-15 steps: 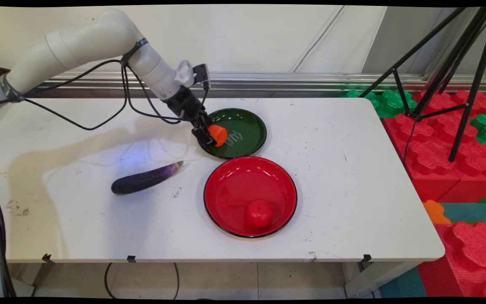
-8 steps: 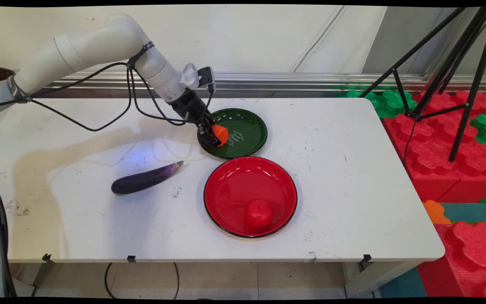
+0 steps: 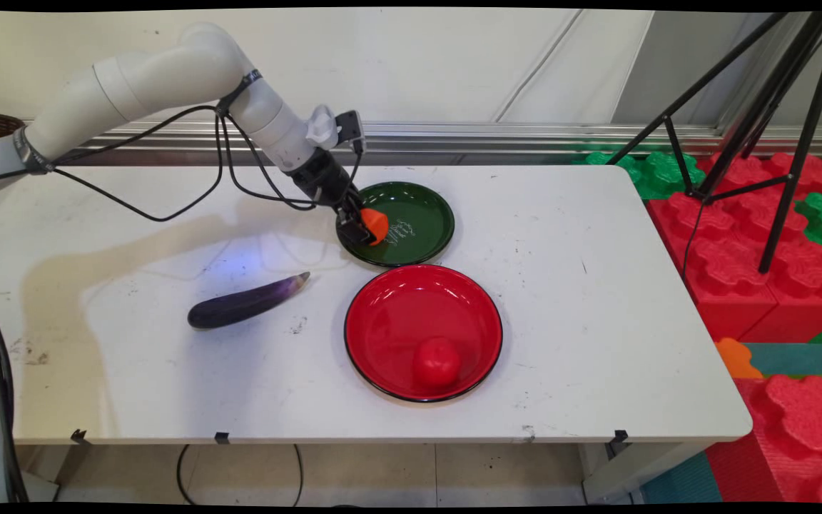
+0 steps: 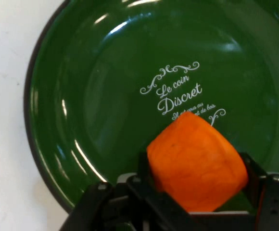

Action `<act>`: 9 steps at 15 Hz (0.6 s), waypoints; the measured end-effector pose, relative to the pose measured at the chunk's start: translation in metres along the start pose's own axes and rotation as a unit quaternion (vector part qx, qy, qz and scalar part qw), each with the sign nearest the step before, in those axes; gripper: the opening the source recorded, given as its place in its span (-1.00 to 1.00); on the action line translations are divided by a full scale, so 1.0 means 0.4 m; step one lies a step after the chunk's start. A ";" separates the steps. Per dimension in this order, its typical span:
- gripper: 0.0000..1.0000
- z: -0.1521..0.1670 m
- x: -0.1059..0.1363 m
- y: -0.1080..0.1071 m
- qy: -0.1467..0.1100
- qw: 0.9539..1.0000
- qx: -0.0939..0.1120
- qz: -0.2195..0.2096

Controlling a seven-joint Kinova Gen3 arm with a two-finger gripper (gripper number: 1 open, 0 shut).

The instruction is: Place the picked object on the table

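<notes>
Hand view shows the fingers clamped on an orange chunk over the green plate, upper centre of the main view, behind the red plate on the desk.

Looks like a robotics lab or test room, not a home or kitchen. Shown by a scuffed white surface bearing toy food on plates, a white robot arm with loose black cables reaching over its far left part, a black tripod standing right of the surface, big red and green foam blocks stacked on the floor beneath that tripod, plain wall panels behind
</notes>
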 end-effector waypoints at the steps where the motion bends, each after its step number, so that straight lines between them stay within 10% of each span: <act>1: -1.00 -0.006 0.001 0.000 0.002 1.000 0.001 -0.001; 9: -1.00 -0.113 -0.004 0.007 0.019 1.000 0.013 -0.004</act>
